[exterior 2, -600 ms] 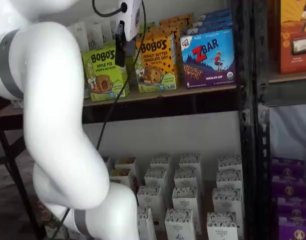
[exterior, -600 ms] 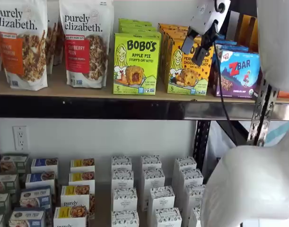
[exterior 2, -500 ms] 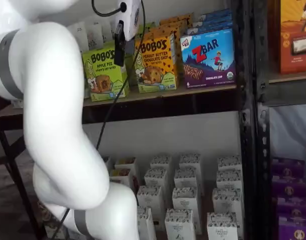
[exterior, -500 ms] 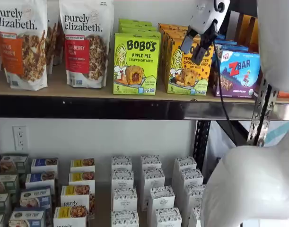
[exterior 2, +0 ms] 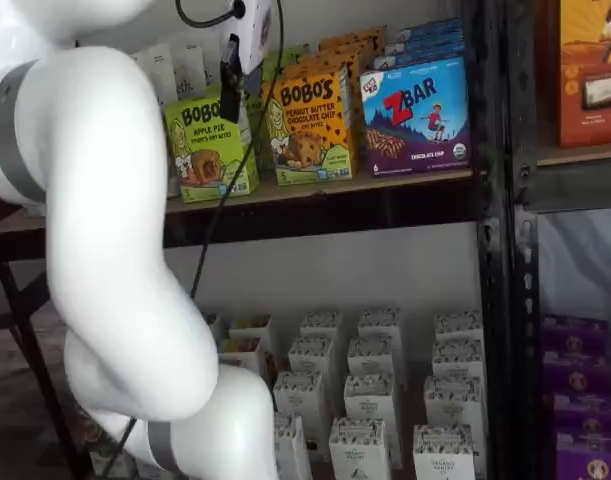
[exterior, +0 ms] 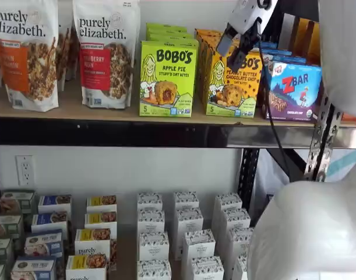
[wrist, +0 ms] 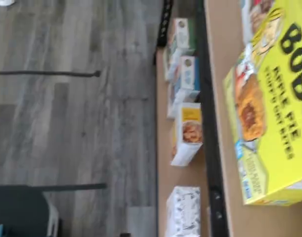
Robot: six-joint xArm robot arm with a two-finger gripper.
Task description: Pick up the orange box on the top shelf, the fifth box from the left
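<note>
The orange box [exterior: 233, 79] stands upright on the top shelf [exterior: 108, 112] between a lime-green box and a blue one, and it shows in both shelf views [exterior 2: 310, 125]. My gripper [exterior: 231, 50] hangs in front of the box's upper left part, open, with a plain gap between its two black fingers and nothing in them. In a shelf view my gripper [exterior 2: 231, 100] shows side-on, just left of the box's front face. The wrist view does not show the orange box; it shows the top shelf [wrist: 225, 54] board and rail.
A lime-green Bobo's Apple Pie box [exterior: 168, 76] stands left of the orange box and fills part of the wrist view [wrist: 274, 113]. A blue ZBar box [exterior: 294, 90] stands right, granola bags [exterior: 105, 52] farther left. Small white boxes [exterior: 186, 233] fill the lower level. My white arm [exterior: 309, 227] covers the lower right.
My gripper has risen a little and shifted slightly left in front of the orange box. Its fingers have stayed open. No box has moved.
</note>
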